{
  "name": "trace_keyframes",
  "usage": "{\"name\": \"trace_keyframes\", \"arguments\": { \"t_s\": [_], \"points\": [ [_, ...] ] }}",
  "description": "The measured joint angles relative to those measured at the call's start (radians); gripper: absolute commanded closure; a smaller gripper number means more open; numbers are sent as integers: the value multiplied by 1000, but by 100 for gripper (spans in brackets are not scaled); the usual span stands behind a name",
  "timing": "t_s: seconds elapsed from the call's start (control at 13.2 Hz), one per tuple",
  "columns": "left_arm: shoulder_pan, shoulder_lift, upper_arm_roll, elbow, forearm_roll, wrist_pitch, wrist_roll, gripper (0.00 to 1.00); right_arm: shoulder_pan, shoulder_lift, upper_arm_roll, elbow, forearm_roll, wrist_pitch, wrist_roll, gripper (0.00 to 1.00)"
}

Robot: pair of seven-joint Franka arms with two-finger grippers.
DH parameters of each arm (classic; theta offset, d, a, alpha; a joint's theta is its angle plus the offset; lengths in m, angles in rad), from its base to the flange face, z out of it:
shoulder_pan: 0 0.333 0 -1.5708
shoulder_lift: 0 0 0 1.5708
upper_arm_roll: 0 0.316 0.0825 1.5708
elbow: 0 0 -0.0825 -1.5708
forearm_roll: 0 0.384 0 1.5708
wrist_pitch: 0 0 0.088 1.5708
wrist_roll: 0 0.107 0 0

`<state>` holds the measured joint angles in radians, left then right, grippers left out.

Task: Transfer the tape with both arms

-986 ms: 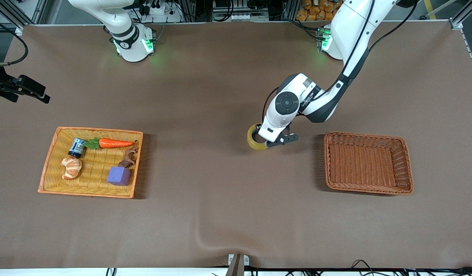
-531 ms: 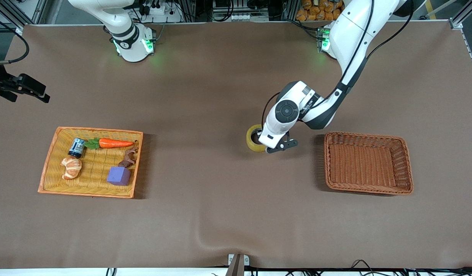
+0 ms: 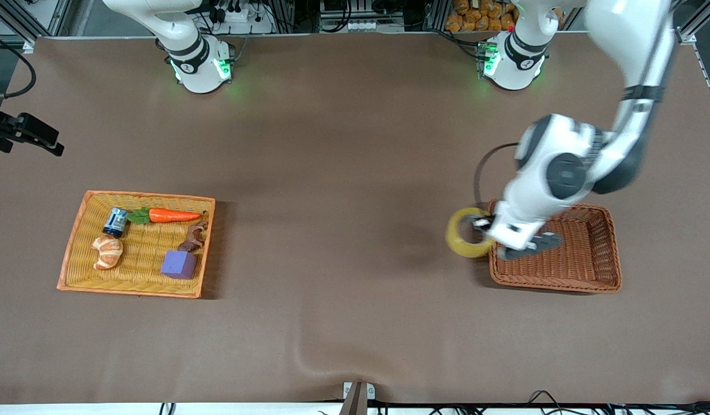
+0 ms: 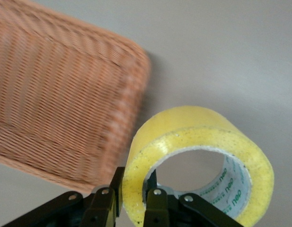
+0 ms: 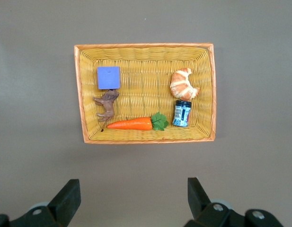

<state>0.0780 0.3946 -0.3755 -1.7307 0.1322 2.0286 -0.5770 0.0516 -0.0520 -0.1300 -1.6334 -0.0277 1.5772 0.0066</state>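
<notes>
The tape, a yellowish roll, hangs in the air in my left gripper, over the table just beside the rim of the brown basket on the side toward the right arm. In the left wrist view the gripper is shut on the roll's wall, one finger outside and one inside the core. My right gripper is open and empty, held high above the table by the yellow tray; it shows at the front view's edge.
The brown basket is empty, at the left arm's end. The yellow tray at the right arm's end holds a carrot, a croissant, a purple cube, a small jar and a brown figure.
My left gripper closed on the tape at mid-table, lifted it and carried it toward the brown basket. The right gripper drifted slightly toward the view's edge.
</notes>
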Motion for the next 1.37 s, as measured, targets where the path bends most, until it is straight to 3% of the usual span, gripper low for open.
{"name": "trace_keyframes", "arguments": {
  "t_s": [0.38,0.46,0.53,0.61,0.68,1.06,1.37],
  "points": [
    [237,73,3,-50,0,3,297,100,-6,8,3,3,0,0,0,0],
    [271,98,4,-56,0,9,326,96,-6,9,3,3,0,0,0,0],
    [297,124,4,-57,0,25,344,81,-5,9,4,3,0,-1,0,0],
    [312,148,4,-57,2,54,352,46,-5,9,5,3,0,-1,0,0],
    [317,167,4,-56,15,79,354,0,-5,9,5,3,0,-2,-1,0],
    [318,160,-2,38,101,95,354,0,-3,10,10,3,0,-5,-2,0],
    [315,-8,-86,132,101,-43,353,0,-3,10,13,5,0,-6,-2,0]
  ]
}}
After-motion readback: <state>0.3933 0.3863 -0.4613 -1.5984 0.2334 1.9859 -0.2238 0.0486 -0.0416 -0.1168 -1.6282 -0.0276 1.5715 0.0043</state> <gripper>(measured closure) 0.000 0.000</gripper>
